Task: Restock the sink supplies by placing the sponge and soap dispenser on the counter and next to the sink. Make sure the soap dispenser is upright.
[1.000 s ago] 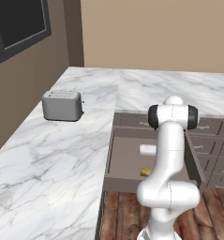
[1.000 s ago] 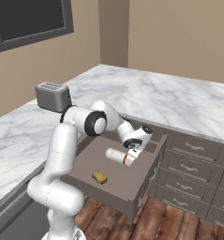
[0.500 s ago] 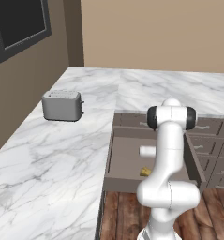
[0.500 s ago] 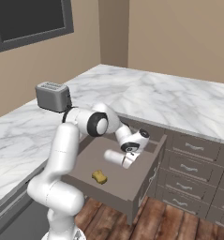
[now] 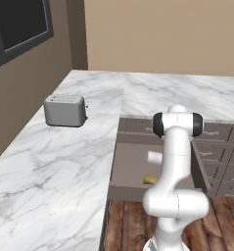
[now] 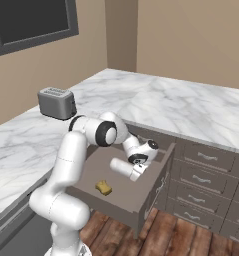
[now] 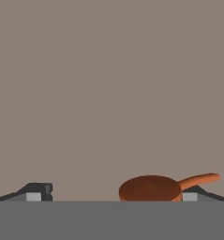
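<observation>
From the left base view, the white marble counter (image 5: 64, 157) carries a grey toaster (image 5: 65, 110) under tan walls, and the sponge (image 5: 149, 180) lies in the open drawer (image 5: 133, 166). From the right, the soap dispenser (image 6: 122, 168) lies on its side in that drawer above a wood floor (image 6: 191, 240), with the gripper (image 6: 137, 172) at its pump end. In the hand view the fingertips (image 7: 38, 191) stand wide apart with the reddish pump top (image 7: 151, 187) between them, unclamped.

Drawer (image 6: 156, 185) is pulled out from under the counter (image 6: 156, 107), w/ more drawers (image 6: 206, 165) to its right. Soap dispenser (image 6: 122, 168) lies on its side in the drawer, pump top (image 7: 151, 188) between the gripper (image 6: 137, 174) fingertips (image 7: 38, 191). Sponge (image 6: 104, 187) sits on the drawer floor, near the dispenser, closer to the front, not touching it. Toaster (image 5: 64, 110) stands on the counter, far left, well apart from the drawer. Arm reaches down into the drawer from the front.
</observation>
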Tool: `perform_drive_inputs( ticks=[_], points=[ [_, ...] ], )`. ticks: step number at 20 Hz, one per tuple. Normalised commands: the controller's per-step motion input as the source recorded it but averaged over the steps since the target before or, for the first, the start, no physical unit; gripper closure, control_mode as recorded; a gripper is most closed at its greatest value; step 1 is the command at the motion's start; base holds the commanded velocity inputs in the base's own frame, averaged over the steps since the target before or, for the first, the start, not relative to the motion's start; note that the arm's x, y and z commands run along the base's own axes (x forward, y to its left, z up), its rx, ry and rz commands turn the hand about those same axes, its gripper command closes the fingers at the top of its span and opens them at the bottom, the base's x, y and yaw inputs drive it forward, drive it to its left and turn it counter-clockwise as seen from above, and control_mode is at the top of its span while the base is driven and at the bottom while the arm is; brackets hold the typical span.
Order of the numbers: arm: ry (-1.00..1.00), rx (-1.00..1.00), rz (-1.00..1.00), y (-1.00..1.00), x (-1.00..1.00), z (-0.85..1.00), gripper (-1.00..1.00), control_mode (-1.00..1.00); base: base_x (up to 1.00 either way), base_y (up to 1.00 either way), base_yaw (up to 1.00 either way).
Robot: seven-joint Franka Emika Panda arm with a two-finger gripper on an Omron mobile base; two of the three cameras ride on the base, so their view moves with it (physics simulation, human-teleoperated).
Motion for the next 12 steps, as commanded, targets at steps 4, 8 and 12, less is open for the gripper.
perform_drive_inputs(
  ticks=[4, 8, 12],
  points=[
    [0.00, -0.02, 0.00, 0.49, 0.00, -0.26, 1.00, -1.00, 0.00, 0.00, 0.00],
    [0.00, 0.00, 0.00, 0.45, 0.00, 0.00, 1.00, -1.00, 0.00, 0.00, 0.00],
    [-0.02, 0.00, 0.00, 0.26, -0.01, 0.02, 1.00, -1.00, 0.00, 0.00, 0.00]
  ],
)
